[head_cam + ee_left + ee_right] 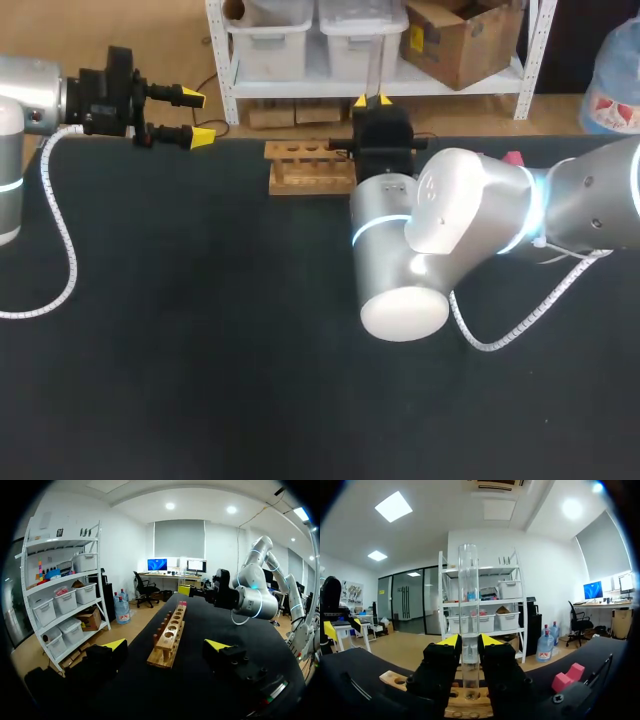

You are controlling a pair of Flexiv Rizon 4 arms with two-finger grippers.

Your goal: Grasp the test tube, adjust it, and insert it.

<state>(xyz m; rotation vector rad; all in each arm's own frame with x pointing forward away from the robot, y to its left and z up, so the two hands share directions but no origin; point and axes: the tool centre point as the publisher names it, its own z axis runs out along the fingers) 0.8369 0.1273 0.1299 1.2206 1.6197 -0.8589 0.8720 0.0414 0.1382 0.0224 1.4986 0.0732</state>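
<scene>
– Glass test tube (469, 605): where is it held?
– It is clamped upright between the fingers of the right gripper (469, 641) and gripped low on its length. Most of the tube stands above the yellow tips. The jaws are set only the tube's width apart, with both pads on the glass.
– Step in hand?
– Grasp and adjustment are judged done, and insertion is in hand. The lower end is seen at a hole of the wooden test-tube rack (395, 680), at the rack end on the right arm's side. Whether the tip is already inside the hole or just above it cannot be told.
– What is called for next?
– A straight descent is needed, with the tube kept vertical and centred on the hole. Release should come only once the tube is seated. With any tilt, the glass could be caught on the hole's edge, though that is a judgement and is not seen.
– Left side?
– The left gripper (197, 118) is parked at the table's far left edge, well apart from the rack. Its fingers are spread wide and nothing is held. The rack is seen lengthways ahead of it in the left wrist view.
– Anything else close by?
– A pink block (567, 679) is lying on the black table (200, 350), off to the right gripper's side. It is apart from the rack and nothing touches it.
</scene>
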